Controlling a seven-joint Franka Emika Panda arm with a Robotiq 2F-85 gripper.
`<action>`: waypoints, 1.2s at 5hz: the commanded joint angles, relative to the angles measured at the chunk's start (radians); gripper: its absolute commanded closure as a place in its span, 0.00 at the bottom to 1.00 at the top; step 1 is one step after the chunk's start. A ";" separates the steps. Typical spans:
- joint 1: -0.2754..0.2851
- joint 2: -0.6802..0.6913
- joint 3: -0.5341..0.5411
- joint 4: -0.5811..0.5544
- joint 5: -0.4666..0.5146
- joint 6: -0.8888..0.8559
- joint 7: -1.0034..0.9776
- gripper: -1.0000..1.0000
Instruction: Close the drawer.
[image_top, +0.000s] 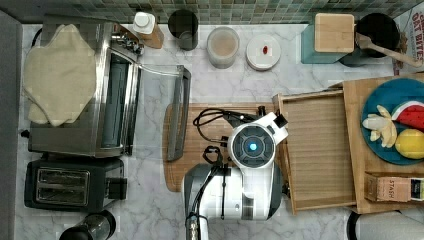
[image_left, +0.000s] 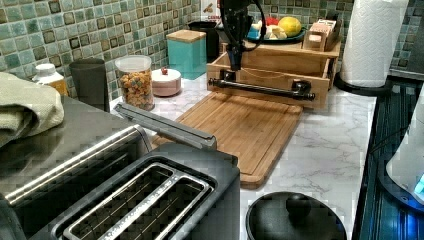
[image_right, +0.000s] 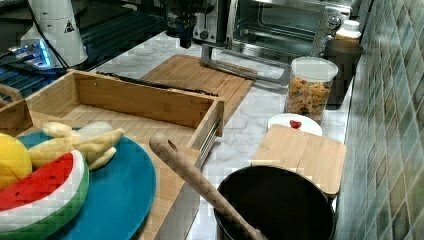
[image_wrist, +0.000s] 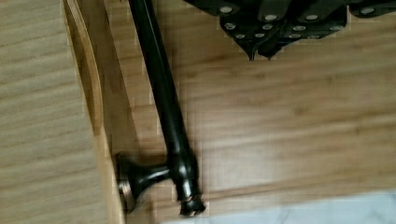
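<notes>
On the marble bench, the drawer (image_top: 317, 150) stands pulled out from under the wooden top (image_top: 357, 95) carrying a blue plate (image_top: 385, 100) of toy fruit, at the top view's right edge of the bench. Its dark bar handle (image_left: 262, 89) faces the bamboo cutting board (image_left: 240, 130) lying just before it. The gripper (image_wrist: 260, 56) hangs over the board just beside the handle, fingertips drawn together and holding nothing. A toaster oven (image_top: 80, 90), door down, occupies the bench's opposite side.

The arm (image_top: 235, 192) hides the drawer (image_top: 317, 150) handle in the top view. The wrist view's edge cuts the pincer (image_wrist: 261, 51), fingers unclear.
</notes>
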 joint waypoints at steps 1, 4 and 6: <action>0.015 0.058 0.007 -0.087 -0.018 0.172 -0.185 1.00; 0.002 0.103 0.000 -0.141 -0.107 0.275 -0.107 1.00; -0.046 0.144 -0.043 -0.120 -0.166 0.307 -0.190 1.00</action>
